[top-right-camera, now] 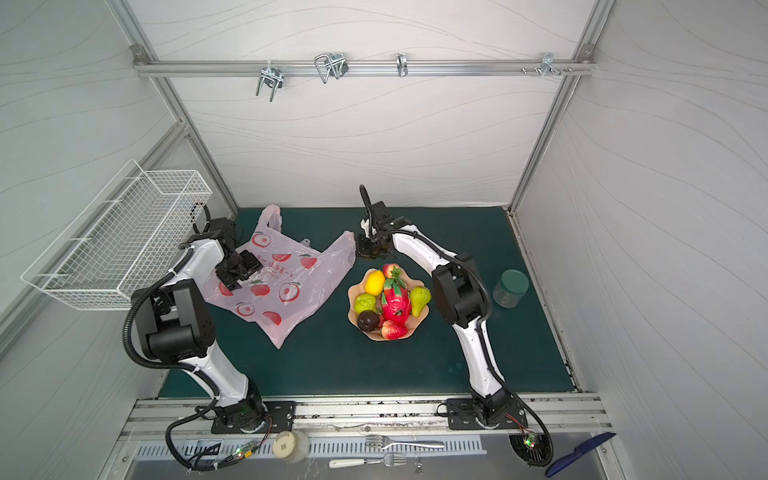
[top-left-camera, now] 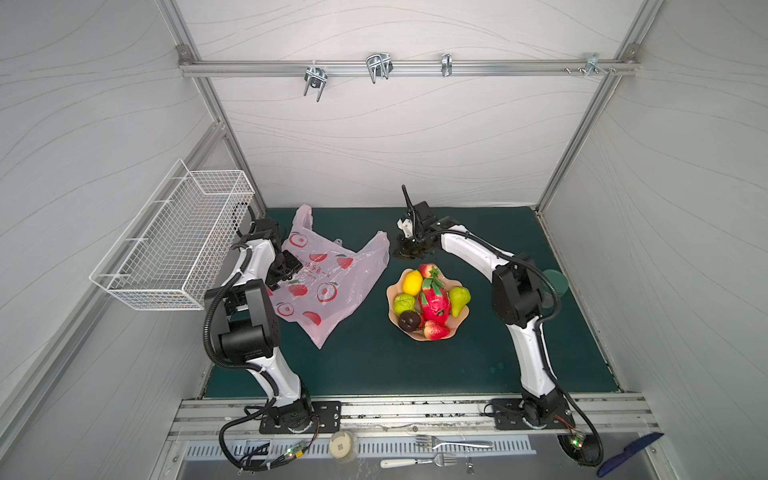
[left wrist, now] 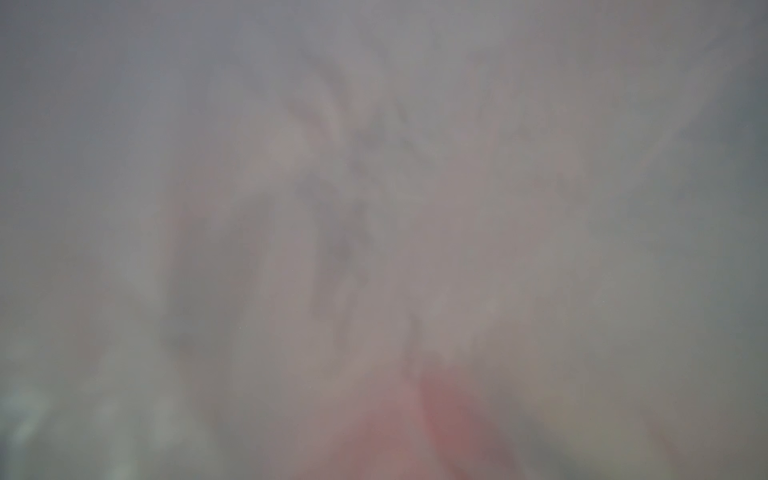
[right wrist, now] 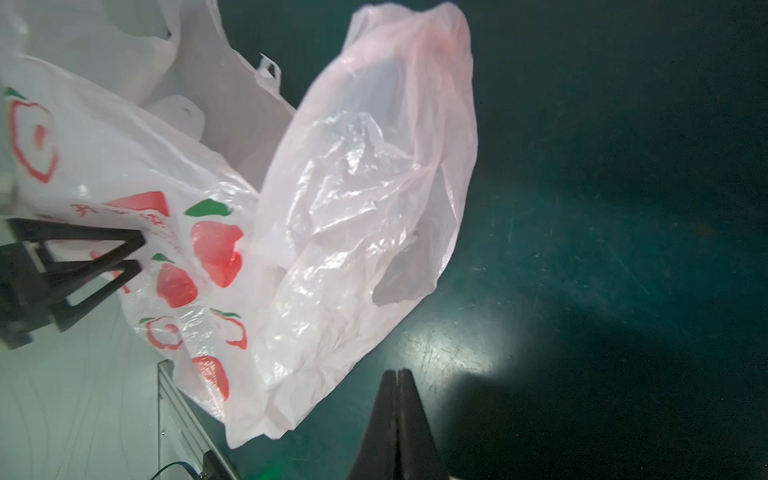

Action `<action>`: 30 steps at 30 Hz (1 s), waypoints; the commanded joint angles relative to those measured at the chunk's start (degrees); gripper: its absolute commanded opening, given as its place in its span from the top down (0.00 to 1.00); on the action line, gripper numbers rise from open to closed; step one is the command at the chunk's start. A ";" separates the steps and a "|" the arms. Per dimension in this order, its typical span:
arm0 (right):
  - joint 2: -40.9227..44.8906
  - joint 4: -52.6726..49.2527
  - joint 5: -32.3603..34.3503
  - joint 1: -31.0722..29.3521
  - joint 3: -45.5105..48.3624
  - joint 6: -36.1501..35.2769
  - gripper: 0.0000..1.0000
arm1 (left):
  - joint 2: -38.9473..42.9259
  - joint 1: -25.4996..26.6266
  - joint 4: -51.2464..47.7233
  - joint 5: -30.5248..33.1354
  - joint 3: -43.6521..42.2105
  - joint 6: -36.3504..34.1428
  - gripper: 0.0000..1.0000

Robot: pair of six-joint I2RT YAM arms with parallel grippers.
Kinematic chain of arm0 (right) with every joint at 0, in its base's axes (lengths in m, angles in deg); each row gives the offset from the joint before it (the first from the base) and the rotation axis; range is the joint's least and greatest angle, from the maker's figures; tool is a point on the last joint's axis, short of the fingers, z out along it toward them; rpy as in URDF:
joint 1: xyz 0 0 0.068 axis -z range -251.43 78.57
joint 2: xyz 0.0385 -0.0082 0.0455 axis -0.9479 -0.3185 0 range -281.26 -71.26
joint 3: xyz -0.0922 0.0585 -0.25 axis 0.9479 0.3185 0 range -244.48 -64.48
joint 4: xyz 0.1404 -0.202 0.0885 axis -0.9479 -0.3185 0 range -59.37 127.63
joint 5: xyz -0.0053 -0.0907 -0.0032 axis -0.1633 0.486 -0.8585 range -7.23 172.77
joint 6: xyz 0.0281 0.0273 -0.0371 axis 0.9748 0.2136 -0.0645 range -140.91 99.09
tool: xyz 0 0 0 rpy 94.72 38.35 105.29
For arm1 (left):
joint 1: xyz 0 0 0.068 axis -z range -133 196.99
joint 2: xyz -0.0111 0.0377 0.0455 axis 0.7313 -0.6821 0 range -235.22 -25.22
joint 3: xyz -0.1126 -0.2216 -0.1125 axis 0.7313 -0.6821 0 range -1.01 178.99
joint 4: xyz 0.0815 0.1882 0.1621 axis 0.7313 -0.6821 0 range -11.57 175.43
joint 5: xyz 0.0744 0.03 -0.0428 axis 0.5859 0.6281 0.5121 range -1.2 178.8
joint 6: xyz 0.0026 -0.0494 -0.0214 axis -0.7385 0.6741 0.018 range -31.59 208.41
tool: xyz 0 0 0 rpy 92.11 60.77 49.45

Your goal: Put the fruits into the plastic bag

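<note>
Wire basket [top-left-camera: 174, 245]: It hangs on the left wall, away from the job.

Left gripper [top-left-camera: 286, 269]: It sits on top of the bag [top-left-camera: 332, 286], on the bag's left part. Its own camera shows only pink fog, so the plastic is right on the lens. I cannot tell if it pinches the bag or just presses on it.

Bag: It lies flat on the green mat [top-left-camera: 374, 365], on the left side. Its long way runs from the pointed corner at the front up to the two handles at the back. I see no fruit in it. The mouth does not look open.

Right gripper [top-left-camera: 405, 249]: It is at the back, just beside the bag's right handle [top-left-camera: 381, 245]. In its own camera the right gripper [right wrist: 398, 374] has its two fingers pressed together, with no plastic between them.

Bowl [top-left-camera: 455, 326]: It is to the right of the bag, with bare mat between them. It holds all the fruit:
- a lemon [top-left-camera: 412, 282]
- an apple [top-left-camera: 404, 304]
- a pear [top-left-camera: 459, 300]
- a dragon fruit [top-left-camera: 434, 305]
- a dark purple fruit [top-left-camera: 409, 321]
- two strawberries [top-left-camera: 435, 330]

Nearer arm: The right arm is nearer the bowl, and the left one is on the bag. I think the bag's mouth must be opened first. Then each fruit goes left and back, toward the handles.

Jar [top-right-camera: 510, 289]: It stands far right with its green lid on. I cannot see anything in it.
</note>
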 commanded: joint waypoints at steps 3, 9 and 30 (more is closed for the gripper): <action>0.44 4.42 -4.42 -0.26 -2.89 0.39 0.21 | 1.47 -0.24 5.18 -3.17 -2.82 -1.81 0.31; -8.13 1.64 -5.94 -0.93 -12.32 1.77 0.14 | 2.15 -0.24 5.60 -5.75 -4.21 -2.45 0.31; -9.68 6.62 -0.62 -2.82 -9.79 11.15 1.00 | 0.65 -0.55 6.56 -7.36 -5.59 -4.21 0.31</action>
